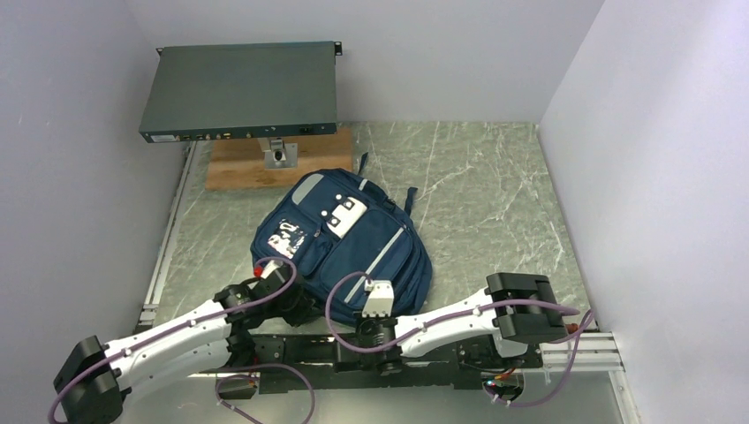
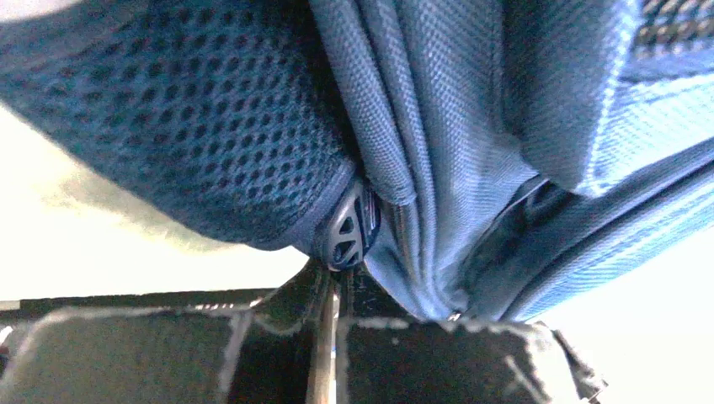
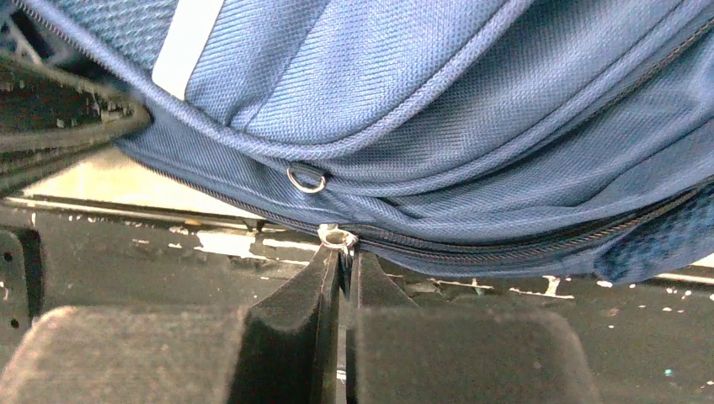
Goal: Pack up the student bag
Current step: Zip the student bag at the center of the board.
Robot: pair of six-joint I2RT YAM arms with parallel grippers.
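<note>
- Backpack (image 1: 353, 256) is lying flat on the marbled green counter (image 1: 486, 194), front pocket facing up. It is sitting about mid-counter and stretching toward the near edge where my arms are bolted.
- Its white patch (image 1: 346, 215) is showing on the front pocket, and a grey stripe (image 1: 384, 252) is running down the blue fabric beside it.
- My left tool (image 2: 333, 273) is sitting at the near left corner of the backpack, its fingers pressed almost together with only a thin slit between them.
- A dark plastic zipper tab (image 2: 349, 229) is resting right at those fingertips, between a mesh panel (image 2: 185, 126) and folds of blue fabric. I cannot tell whether the tips are catching its end.
- My right tool (image 3: 341, 257) is meeting the near edge of the backpack further right, its fingers squeezed together and pinching a small metal zipper ring (image 3: 337, 236) on the zip line.
- A second metal ring (image 3: 306, 178) is hanging on the seam just above, apart from my fingers.
- A wooden board (image 1: 256, 163) is lying at the far left of the counter, just beyond the top of the backpack. A flat dark metal box (image 1: 238, 88) is standing over it on a small bracket.
</note>
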